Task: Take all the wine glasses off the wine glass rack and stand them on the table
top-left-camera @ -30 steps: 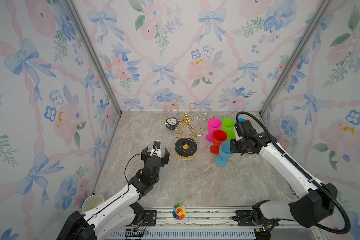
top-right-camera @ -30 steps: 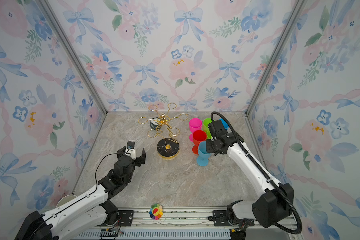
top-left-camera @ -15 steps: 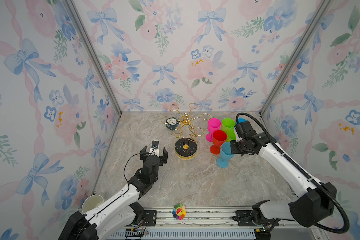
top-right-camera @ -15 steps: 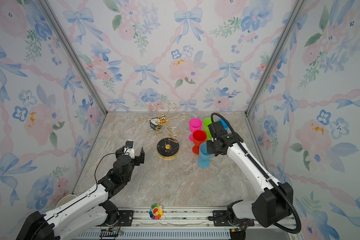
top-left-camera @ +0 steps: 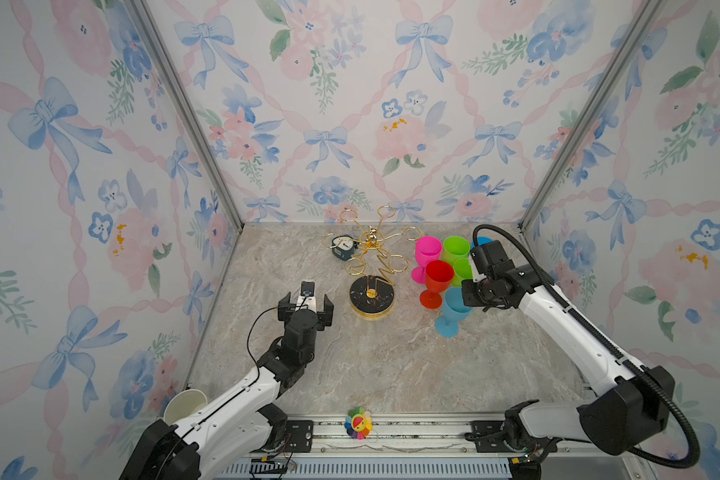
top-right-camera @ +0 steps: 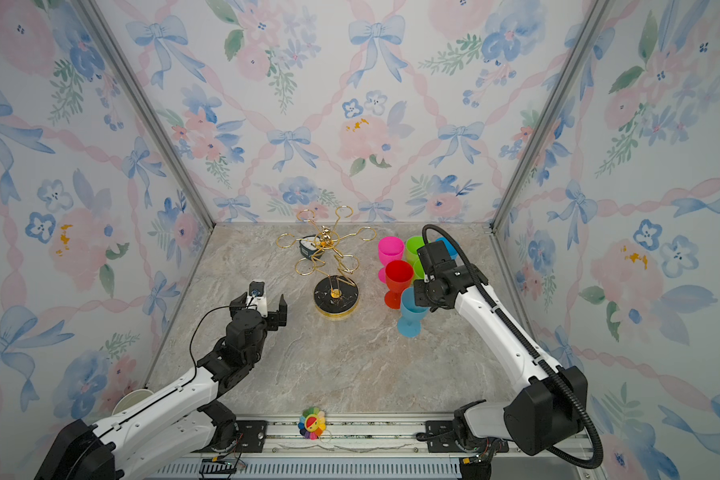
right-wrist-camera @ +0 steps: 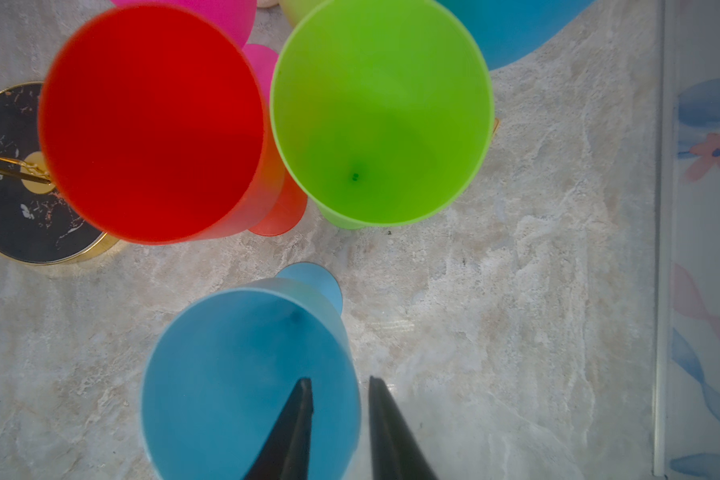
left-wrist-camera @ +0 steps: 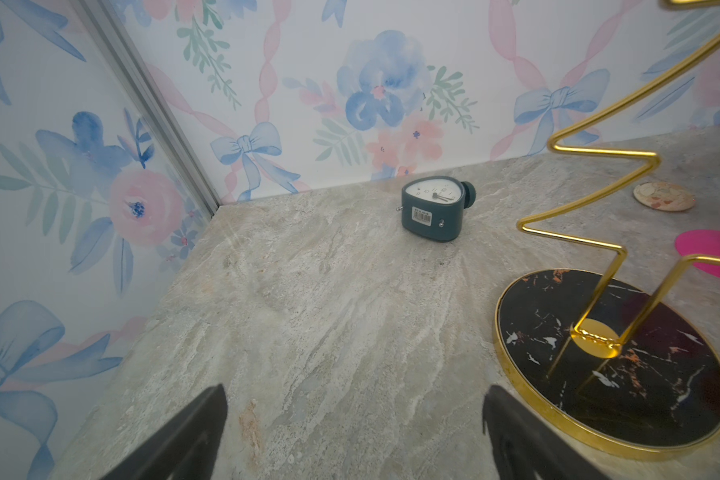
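Rim of blue wine glass (right-wrist-camera: 225, 374) passing between right gripper (right-wrist-camera: 341, 380) fingers (right-wrist-camera: 296, 419), narrowly parted, seemingly not pinching; left gripper (left-wrist-camera: 354, 395) gaping wide, holding nothing, beside wine glass rack (left-wrist-camera: 641, 395).

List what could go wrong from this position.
1. The right tool straddles the rim of the blue plastic wine glass, one finger inside; lifting off at a slant could tip it.
2. That glass stands close to the red plastic wine glass and the green plastic wine glass; a topple might knock them.
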`<control>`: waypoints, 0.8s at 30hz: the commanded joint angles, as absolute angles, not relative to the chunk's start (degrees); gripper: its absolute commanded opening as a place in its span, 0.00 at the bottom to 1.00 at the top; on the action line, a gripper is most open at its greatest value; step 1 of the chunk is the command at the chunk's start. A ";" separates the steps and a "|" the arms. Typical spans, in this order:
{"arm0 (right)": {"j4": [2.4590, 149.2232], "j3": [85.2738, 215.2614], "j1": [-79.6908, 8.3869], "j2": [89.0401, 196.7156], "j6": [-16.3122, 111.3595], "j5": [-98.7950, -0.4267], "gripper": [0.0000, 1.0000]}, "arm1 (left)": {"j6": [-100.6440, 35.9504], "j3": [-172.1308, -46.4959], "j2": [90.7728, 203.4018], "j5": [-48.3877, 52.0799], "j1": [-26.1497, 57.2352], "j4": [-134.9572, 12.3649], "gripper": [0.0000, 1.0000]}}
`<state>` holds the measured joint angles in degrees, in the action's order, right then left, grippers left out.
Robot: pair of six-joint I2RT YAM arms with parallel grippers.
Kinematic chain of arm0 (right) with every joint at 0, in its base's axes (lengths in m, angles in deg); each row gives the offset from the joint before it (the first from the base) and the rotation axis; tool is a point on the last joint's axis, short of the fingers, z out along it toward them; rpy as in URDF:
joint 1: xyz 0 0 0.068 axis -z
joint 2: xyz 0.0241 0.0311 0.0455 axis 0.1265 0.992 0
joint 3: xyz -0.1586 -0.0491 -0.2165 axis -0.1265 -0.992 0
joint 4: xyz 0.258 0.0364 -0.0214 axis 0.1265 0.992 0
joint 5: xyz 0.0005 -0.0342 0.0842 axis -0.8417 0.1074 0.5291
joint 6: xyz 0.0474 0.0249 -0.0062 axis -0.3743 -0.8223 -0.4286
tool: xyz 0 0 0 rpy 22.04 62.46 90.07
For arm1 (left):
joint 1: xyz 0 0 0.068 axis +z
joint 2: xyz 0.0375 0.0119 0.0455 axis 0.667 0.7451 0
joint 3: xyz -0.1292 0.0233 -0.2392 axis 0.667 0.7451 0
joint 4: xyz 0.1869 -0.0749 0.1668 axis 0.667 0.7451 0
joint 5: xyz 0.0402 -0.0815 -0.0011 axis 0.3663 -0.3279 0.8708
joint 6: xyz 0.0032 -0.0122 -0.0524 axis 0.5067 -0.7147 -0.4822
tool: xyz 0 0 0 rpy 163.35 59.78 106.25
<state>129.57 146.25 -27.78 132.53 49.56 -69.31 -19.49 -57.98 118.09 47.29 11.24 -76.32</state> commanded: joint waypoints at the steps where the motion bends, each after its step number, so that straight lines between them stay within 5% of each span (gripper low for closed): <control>1: 130.17 148.95 -26.54 130.28 50.22 -68.68 0.36 | -20.64 -57.35 118.79 46.00 13.65 -79.16 0.98; 4: 128.40 148.83 -25.46 128.58 49.93 -68.44 0.60 | -20.84 -56.76 119.15 44.71 15.85 -81.49 0.98; 8: 123.80 147.40 -22.32 125.96 48.94 -66.78 0.73 | -20.90 -55.34 120.32 43.65 18.42 -85.61 0.98; 24: 93.37 122.71 -8.49 116.30 49.19 -72.62 0.87 | -17.17 -49.04 129.94 41.25 26.28 -106.87 0.98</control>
<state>102.34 126.36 -9.60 117.86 48.56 -69.36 -18.55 -50.24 128.47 42.68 24.97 -99.77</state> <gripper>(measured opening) 0.868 0.978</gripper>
